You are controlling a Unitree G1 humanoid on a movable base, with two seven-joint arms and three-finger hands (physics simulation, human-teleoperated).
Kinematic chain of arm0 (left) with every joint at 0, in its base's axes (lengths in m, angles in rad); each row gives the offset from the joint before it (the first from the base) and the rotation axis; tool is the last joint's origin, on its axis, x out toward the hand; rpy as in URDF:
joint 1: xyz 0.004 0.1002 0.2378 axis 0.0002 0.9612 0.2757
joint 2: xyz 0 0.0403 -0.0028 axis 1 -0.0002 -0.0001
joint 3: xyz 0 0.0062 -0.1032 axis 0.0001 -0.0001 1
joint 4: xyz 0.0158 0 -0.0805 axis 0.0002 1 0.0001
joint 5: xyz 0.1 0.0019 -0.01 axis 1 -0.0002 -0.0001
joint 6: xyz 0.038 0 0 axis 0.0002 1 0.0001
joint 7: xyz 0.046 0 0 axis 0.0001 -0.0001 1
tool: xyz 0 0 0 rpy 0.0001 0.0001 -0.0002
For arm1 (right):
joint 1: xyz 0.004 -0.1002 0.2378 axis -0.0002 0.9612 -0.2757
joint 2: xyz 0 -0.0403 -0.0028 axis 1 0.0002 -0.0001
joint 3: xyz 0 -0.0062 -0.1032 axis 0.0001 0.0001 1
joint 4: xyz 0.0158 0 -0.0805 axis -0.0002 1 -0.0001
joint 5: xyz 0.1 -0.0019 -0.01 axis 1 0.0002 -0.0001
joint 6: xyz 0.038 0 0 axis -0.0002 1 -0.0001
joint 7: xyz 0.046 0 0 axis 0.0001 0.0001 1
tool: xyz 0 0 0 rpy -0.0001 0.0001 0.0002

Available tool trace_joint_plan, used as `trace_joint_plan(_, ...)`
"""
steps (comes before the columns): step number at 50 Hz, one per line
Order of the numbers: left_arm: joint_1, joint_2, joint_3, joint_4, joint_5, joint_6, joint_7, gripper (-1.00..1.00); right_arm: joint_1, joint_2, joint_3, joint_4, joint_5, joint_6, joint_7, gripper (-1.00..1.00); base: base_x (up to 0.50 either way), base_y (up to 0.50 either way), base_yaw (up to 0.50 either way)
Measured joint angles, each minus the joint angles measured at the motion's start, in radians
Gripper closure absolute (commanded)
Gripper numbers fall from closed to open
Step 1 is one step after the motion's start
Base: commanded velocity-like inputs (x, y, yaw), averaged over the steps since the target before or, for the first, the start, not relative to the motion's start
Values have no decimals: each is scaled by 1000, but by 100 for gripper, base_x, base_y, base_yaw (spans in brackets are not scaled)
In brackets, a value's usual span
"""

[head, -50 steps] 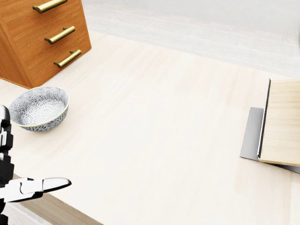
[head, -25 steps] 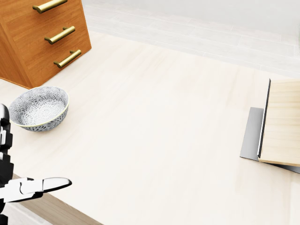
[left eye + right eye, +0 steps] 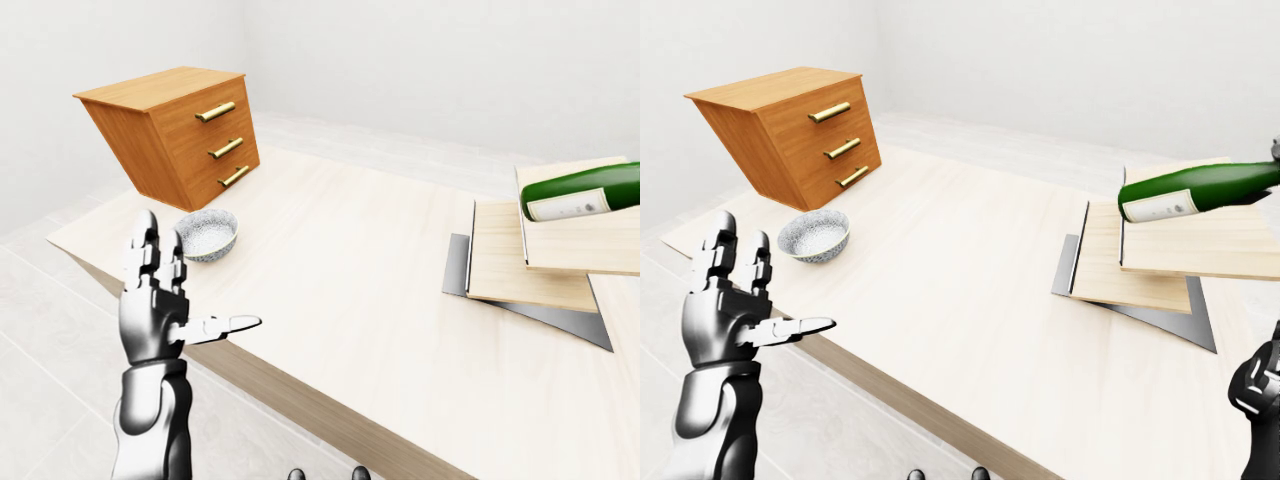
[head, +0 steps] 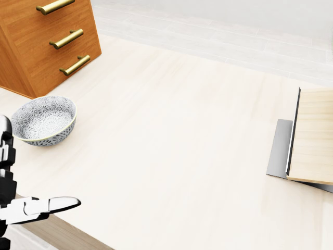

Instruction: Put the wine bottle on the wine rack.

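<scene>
Left hand (image 3: 160,300) spread wide, empty

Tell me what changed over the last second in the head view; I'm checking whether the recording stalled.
Almost nothing. The left hand drifted a hair toward the right of the head view, fingers open as before. Nothing was grasped or released. The bowl, the drawer chest and the wooden boards stayed put.

The table (image 3: 350,260) is pale matt wood; the drawer chest (image 3: 170,130) is warmer grained wood with shiny brass-like handles. The wine bottle (image 3: 1200,190) is glossy green glass with a paper-like label, held above light wooden boards (image 3: 1160,250) over a grey metal sheet. The left hand (image 3: 155,310) looks like polished metal.
</scene>
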Motion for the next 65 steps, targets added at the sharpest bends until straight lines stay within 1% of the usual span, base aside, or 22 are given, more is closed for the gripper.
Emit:
trace_joint_plan(9,-1,1,-1,7,1,0,-1,-100,-5,20,0,22,-30,0,8,100,0,0,0)
trace_joint_plan(25,-1,2,2,10,-1,0,-2,-100,-35,22,-18,51,-76,0,11,100,0,0,0)
trace_joint_plan(48,-2,3,4,0,1,0,0,-100,-71,21,-36,85,-130,0,-34,100,0,0,0)
trace_joint_plan(65,-9,4,2,16,4,0,0,-100,-52,4,-126,95,-147,0,-84,100,0,0,0)
